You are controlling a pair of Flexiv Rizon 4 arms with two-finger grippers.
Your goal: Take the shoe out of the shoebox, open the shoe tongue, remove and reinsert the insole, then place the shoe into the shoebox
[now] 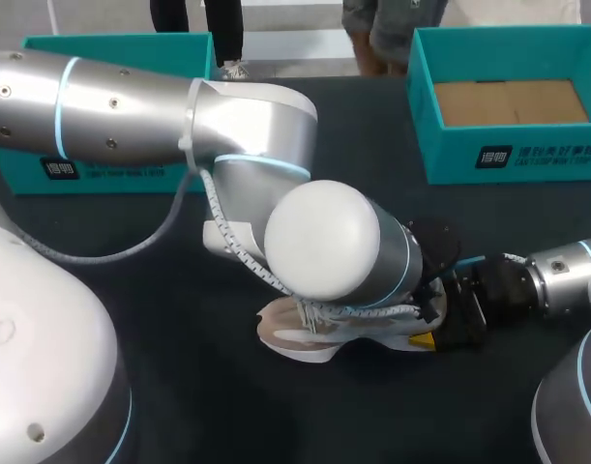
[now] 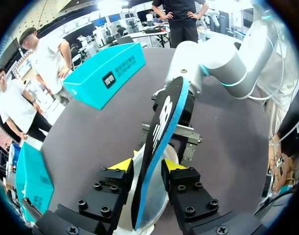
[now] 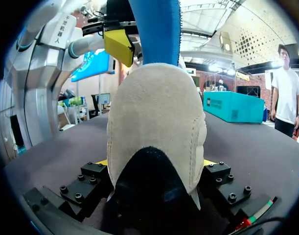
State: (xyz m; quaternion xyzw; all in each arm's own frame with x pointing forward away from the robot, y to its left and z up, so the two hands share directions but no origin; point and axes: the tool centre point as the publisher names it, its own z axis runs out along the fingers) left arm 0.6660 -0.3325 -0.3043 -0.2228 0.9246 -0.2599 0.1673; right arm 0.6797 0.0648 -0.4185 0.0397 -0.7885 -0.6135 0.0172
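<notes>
Dark table (image 1: 179, 319); teal shoebox (image 1: 440, 155), cardboard-floored; shoe (image 1: 295, 340) and insole (image 2: 161, 142) outside.

Cream shoe (image 3: 156, 122), black insole (image 2: 158, 147) edged blue, teal shoebox (image 1: 513, 155), dark table (image 1: 179, 324).

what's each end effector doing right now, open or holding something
left end effector: shut on the insole
right end effector: shut on the shoe, at its heel

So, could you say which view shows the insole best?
Left wrist view: the insole shows almost whole, held by the left gripper. Right wrist view shows only a blue strip above the shoe; head view hides it.
</notes>
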